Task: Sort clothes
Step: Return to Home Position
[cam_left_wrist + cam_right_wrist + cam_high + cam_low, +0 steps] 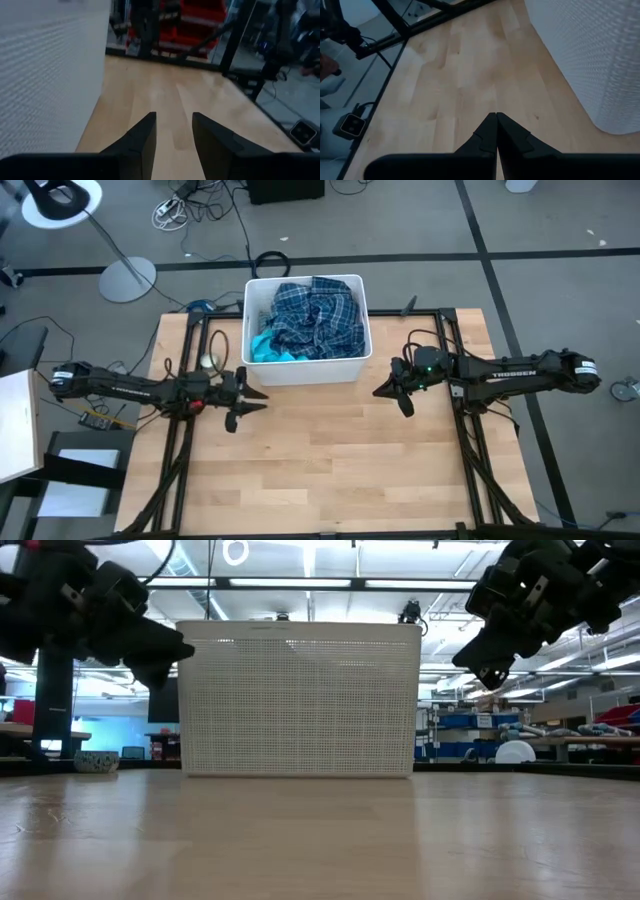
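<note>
The clothes lie heaped in the white bin (306, 372) at the table's far middle: a navy-white plaid shirt (318, 316) on top and a bright turquoise piece (266, 350) at the bin's near left corner. My left gripper (252, 402) hovers over the table just left of the bin's near left corner, fingers open (173, 134), empty. My right gripper (386, 392) hovers right of the bin's near right corner, fingers shut (496, 131), empty. The other garments do not show.
The bin's perforated wall (300, 700) stands across the far middle of the table in the low view. Bare wooden tabletop (320, 460) stretches in front of it. Black frame rails (180, 450) run along the table's left and right sides.
</note>
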Robot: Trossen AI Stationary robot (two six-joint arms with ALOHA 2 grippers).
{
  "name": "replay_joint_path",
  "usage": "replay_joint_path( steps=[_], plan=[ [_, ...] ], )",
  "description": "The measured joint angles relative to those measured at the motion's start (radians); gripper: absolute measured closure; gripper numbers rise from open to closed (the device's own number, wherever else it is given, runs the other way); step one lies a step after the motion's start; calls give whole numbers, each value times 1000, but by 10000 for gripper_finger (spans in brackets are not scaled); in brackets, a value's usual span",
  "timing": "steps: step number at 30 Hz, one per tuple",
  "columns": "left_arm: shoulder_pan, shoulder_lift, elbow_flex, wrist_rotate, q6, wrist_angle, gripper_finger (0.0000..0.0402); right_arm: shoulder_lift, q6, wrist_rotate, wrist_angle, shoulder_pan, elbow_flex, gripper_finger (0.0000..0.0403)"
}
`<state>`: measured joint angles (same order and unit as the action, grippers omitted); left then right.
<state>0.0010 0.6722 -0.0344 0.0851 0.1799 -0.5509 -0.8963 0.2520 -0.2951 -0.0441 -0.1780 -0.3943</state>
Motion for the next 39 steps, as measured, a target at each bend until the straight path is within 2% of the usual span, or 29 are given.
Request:
replay_joint_path(
  steps=[2, 6, 12, 17, 30, 36, 39],
  plan=[
    [0, -5, 26, -3, 7, -38, 270, 0, 0, -3, 0, 0, 0, 395],
    [0, -16, 26, -4, 13, -13, 270, 2, -1, -31, 0, -1, -1, 396],
    [2, -86, 26, -65, 53, 66, 270, 57, 0, -32, 7, -2, 0, 394],
    [2, -224, 27, -58, 57, 160, 270, 155, -21, -33, 38, -2, 8, 396],
    [1, -666, 27, -56, 34, 526, 270, 414, -2, -19, 1, -47, 182, 396],
    [-8, -672, 27, -52, 36, 533, 270, 475, -12, -35, -1, -68, 216, 394],
    [-10, -672, 27, -56, 40, 535, 270, 498, -18, 6, -11, -80, 247, 396]
  ],
)
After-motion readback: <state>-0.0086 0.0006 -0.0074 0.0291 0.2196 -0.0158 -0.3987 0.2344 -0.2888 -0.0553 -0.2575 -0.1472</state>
